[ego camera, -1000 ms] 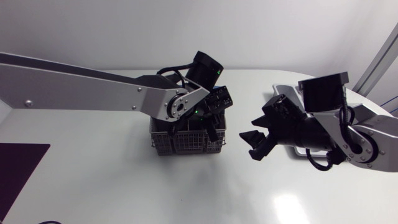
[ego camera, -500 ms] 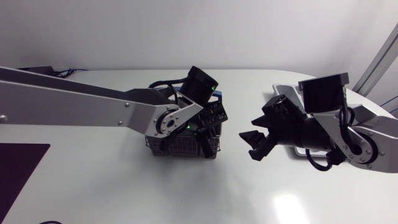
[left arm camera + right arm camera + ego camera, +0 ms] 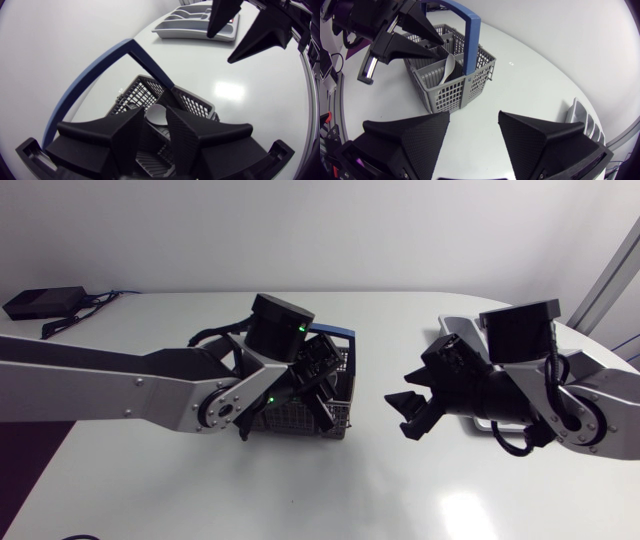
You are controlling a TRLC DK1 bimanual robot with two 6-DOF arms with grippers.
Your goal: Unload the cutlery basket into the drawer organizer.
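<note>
Left gripper point(image 3: 155, 117) is hovering spread open over the cutlery basket point(image 3: 197, 104). It's risking snagging the blue handle point(image 3: 100, 65) and tipping everything.

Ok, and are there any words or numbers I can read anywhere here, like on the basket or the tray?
None: no words, numbers or signs can be read on the cutlery basket, the drawer organizer, the left arm or the right arm. The left arm shows only small green lights, no writing.
</note>
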